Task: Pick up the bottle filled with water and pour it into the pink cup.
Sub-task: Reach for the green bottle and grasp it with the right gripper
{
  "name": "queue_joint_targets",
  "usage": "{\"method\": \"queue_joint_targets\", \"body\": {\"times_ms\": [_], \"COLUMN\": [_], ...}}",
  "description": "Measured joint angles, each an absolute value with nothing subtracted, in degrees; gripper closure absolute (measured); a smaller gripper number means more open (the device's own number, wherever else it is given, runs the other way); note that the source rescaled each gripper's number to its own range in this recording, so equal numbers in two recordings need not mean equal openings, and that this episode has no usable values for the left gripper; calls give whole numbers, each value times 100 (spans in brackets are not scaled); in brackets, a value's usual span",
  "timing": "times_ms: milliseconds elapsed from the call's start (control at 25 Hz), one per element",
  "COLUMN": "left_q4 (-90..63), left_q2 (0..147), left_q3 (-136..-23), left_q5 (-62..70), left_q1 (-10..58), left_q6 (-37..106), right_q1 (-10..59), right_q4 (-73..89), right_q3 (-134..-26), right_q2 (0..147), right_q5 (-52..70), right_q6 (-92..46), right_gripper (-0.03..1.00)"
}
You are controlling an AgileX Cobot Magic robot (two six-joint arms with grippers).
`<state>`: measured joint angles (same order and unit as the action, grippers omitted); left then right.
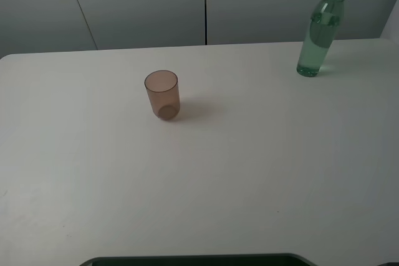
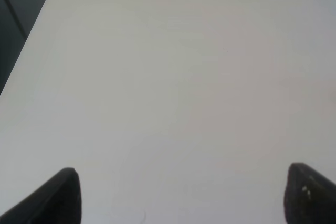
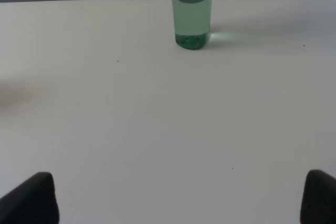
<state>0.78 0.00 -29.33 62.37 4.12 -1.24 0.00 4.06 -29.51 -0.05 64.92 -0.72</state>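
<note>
On the white table, near its far right corner, the green bottle stands upright and uncapped with clear liquid inside. The right gripper is spread wide, holding nothing; the bottle is straight ahead, well apart. The pink cup stands left of centre. The left gripper is likewise spread.

the left gripper shows two matte black fingers with blunt, rounded ends, and one of them carries a few small pale specks. the right gripper has the same dull black, rounded fingers, plain and unmarked.
</note>
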Motion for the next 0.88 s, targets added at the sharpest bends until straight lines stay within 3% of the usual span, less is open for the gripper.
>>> {"method": "queue_joint_targets", "body": {"times_ms": [880], "left_q4": [78], "left_q2": [0], "left_q3": [-2933], "left_q5": [6237], "left_q1": [412], "left_q6": [-124], "right_q1": [0], "right_q4": [406], "right_q3": [-2951], "right_q2": [-5], "right_q5": [6492], "right_q6": [-72], "right_gripper": [-3]}}
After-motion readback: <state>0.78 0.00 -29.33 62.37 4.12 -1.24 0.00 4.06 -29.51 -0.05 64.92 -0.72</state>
